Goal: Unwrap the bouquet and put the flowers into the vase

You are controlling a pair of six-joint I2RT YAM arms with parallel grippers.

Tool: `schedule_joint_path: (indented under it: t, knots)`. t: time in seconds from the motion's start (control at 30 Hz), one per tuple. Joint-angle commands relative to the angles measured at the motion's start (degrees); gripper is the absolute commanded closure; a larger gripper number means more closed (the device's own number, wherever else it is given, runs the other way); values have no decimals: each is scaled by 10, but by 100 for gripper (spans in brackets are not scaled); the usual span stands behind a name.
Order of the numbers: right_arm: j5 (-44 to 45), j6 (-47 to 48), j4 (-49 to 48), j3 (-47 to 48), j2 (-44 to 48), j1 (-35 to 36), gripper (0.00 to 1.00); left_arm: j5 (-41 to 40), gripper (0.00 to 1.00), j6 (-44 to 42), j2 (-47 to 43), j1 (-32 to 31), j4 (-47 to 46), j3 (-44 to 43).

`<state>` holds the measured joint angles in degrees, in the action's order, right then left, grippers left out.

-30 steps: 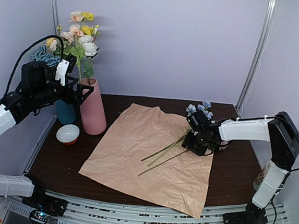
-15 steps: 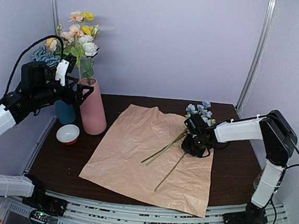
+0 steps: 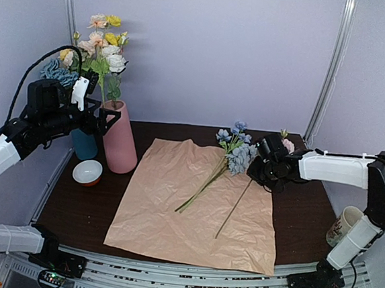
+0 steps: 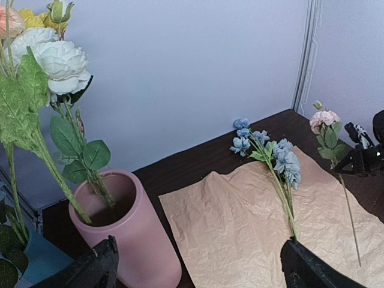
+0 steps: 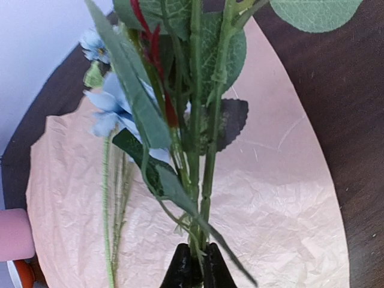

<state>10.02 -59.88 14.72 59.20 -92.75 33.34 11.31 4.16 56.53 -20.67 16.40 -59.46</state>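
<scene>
**Desk:** What do you have, biggest thing first?

**Operator:** I see the table [image 3: 300, 221], with the paper [image 3: 173, 210] lying flat and open across its middle. The vase [image 3: 119, 144] stands upright at 10 o'clock on the table, just off the paper's corner. It holds flowers [image 3: 103, 42] in white, peach and yellow. A teal vase [image 3: 84, 145] sits just beside it at its 9 o'clock.

**Desk:** And the arms?

**Operator:** My left gripper [image 4: 199, 252] hangs next to the vase near its rim. Its jaws are spread wide and have nothing between them. My right gripper [image 5: 195, 264] is at 2 o'clock on the paper, and its jaws are pinched tight on the pink stem [image 3: 287, 144]. The bloom points toward 1 o'clock, and the bare end trails down over the paper toward 7.

**Desk:** Anything loose?

**Operator:** A blue sprig [image 3: 236, 151] lies on the paper at its 1 o'clock. Its blooms are close to the right gripper and its stems run toward 7 o'clock. From the wrist view I can't tell whether the sprig touches the held stem.

**Desk:** Small items?

**Operator:** There's a bowl [image 3: 87, 172] at the vase's 7 o'clock and a mug [image 3: 344, 224] at the table's 4 o'clock edge.
</scene>
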Motion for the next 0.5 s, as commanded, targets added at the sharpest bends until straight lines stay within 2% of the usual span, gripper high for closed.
schedule_joint_path:
  t: [0.0,0.07,0.27,0.33,0.47]
  knots:
    - [61,104,-15,10,63,-4,100,8,2,-9,-4,5,-19,8]
    - [42,164,-55,5,84,-4,100,22,2,-10,-4,5,-20,8]
    - [-113,298,-239,-49,149,9,100,104,2,-10,3,5,-37,10]
    - [-155,331,-302,-63,161,22,100,135,2,7,10,5,-48,10]
    - [-200,387,-365,-70,167,57,100,188,3,80,22,1,-105,22]
